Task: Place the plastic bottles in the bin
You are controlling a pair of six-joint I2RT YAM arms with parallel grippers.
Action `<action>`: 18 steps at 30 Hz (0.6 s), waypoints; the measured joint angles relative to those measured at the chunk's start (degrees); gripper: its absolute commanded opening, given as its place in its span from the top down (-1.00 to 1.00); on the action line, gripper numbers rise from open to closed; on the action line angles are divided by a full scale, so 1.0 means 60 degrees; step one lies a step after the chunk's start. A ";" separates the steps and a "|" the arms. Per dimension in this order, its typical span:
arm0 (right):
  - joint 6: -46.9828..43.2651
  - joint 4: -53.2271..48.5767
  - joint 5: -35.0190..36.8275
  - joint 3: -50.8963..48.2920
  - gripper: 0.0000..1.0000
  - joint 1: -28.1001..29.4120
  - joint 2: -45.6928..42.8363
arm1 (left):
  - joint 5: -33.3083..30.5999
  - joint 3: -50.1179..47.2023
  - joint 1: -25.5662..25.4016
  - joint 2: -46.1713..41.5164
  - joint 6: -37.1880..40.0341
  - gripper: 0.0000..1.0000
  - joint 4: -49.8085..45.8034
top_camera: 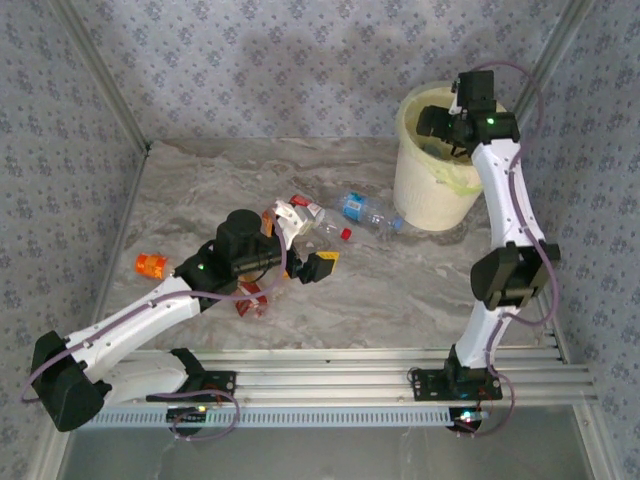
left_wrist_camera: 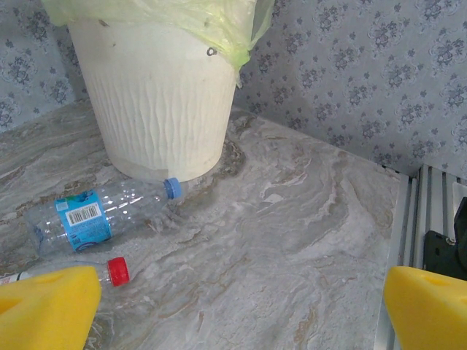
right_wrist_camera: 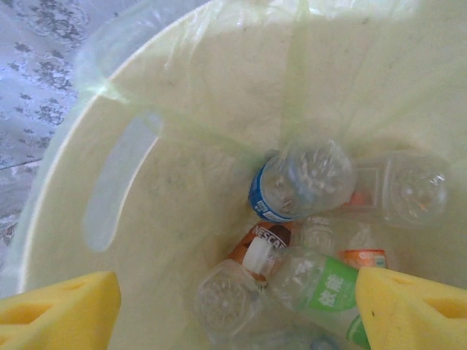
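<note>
The cream bin (top_camera: pixel 432 190) with its pale green liner stands at the back right. My right gripper (top_camera: pixel 452 132) hangs over its mouth, open and holding nothing (right_wrist_camera: pixel 237 310). Below it inside the bin (right_wrist_camera: pixel 139 182) lie several plastic bottles: a blue-labelled one (right_wrist_camera: pixel 299 182), a brown one (right_wrist_camera: pixel 266 244) and a green-labelled one (right_wrist_camera: pixel 325 284). My left gripper (top_camera: pixel 306 242) is open and empty (left_wrist_camera: pixel 241 310) over the table. A blue-labelled bottle (left_wrist_camera: pixel 95 215) and a red-capped clear bottle (left_wrist_camera: pixel 117 271) lie just beyond it, between it and the bin (left_wrist_camera: pixel 160 102).
An orange bottle (top_camera: pixel 152 265) lies at the table's left side, and a red-labelled bottle (top_camera: pixel 250 302) lies partly under my left arm. Patterned walls close in the table on the back and sides. A metal rail (top_camera: pixel 380 360) runs along the near edge.
</note>
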 measured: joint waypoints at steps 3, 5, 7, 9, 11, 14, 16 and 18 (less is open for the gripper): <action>-0.0240 0.0095 0.0222 -0.0590 -0.72 0.0197 -0.0900 | -0.0004 0.0000 0.0000 0.0000 0.0047 -0.99 -0.0015; -0.0452 0.0171 0.0412 -0.1104 -0.72 0.0401 -0.1610 | -0.0004 0.0000 0.0000 -0.0004 0.0102 -0.99 -0.0018; -0.0659 0.0280 0.0594 -0.1621 -0.71 0.0674 -0.2299 | -0.0015 0.0000 0.0000 -0.0022 0.0189 -0.99 -0.0051; -0.0878 0.0386 0.0710 -0.2193 -0.70 0.1005 -0.2994 | -0.0040 0.0004 0.0000 -0.0062 0.0299 -0.99 -0.0095; -0.1115 0.0463 0.0699 -0.2820 -0.69 0.1377 -0.3712 | -0.0087 0.0007 0.0000 -0.0127 0.0390 -0.99 -0.0164; -0.1399 0.0561 0.0517 -0.3621 -0.71 0.1829 -0.4495 | -0.0248 0.0007 -0.0004 -0.0186 0.0430 -0.99 -0.0215; -0.1574 0.0623 0.0251 -0.4164 -0.74 0.2058 -0.4867 | -0.0361 0.0007 0.0000 -0.0215 0.0433 -0.99 -0.0219; -0.1719 0.0667 0.0015 -0.4594 -0.78 0.2269 -0.5020 | -0.0495 0.0007 -0.0004 -0.0233 0.0430 -0.99 -0.0215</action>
